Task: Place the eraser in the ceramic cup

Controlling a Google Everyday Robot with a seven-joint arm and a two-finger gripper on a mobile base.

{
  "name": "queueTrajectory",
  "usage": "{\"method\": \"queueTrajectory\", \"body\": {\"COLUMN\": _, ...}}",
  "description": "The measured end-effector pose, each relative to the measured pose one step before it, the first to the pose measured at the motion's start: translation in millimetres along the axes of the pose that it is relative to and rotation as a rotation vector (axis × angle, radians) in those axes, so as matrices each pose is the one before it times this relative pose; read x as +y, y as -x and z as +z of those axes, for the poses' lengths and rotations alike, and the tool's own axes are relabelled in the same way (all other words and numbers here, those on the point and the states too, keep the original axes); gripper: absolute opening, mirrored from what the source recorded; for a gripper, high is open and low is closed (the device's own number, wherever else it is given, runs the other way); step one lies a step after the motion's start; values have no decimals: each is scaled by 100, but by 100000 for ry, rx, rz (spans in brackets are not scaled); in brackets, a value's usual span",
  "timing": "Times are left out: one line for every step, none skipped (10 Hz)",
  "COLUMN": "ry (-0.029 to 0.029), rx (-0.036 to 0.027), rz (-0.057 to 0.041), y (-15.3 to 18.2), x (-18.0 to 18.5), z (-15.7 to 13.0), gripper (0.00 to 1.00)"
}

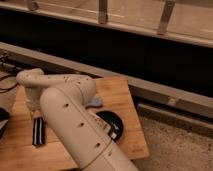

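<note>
The arm (70,115) hides most of the gripper (36,116) above the eraser (38,132).

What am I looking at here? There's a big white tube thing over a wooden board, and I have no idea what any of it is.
The white tube is a robot's arm, seen from a single camera looking down past it; where the camera sits isn't known. The arm bends over a wooden board. Its gripper, the part that grabs, sits at the left end, low over the board, mostly hidden by the arm. Just below it lies a long black eraser with a pale stripe, flat on the wood. Whether the gripper touches it can't be told. Also on the board: a black round dish and a small blue-grey lump. No cup is visible.
</note>
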Motion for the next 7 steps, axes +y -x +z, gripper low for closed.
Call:
{"method": "queueTrajectory", "body": {"ry": 172, "rx": -262, "rz": -187, "y": 5, "x": 78, "z": -21, "gripper": 1}}
{"method": "queueTrajectory", "body": {"ry": 1521, "rx": -2222, "rz": -1451, "y": 15, "x": 26, "z": -593, "gripper": 1}}
{"method": "queueTrajectory", "body": {"ry": 1663, "rx": -2025, "rz": -1073, "y": -11, "x": -204, "z": -898, "gripper": 1}}
{"method": "queueTrajectory", "body": {"ry": 1949, "rx": -2833, "rz": -1100, "y": -11, "x": -72, "z": -1368, "gripper": 1}}
{"method": "queueTrajectory", "body": {"ry": 1953, "rx": -3842, "rz": -1022, "y": 169, "x": -285, "z": -2204, "gripper": 1}}
{"method": "queueTrajectory", "body": {"ry": 1265, "rx": -3101, "rz": -1314, "y": 238, "x": 230, "z": -1715, "gripper": 1}}
{"method": "queueTrajectory", "body": {"ry": 550, "rx": -2466, "rz": -1151, "y": 148, "x": 161, "z": -1253, "gripper": 1}}
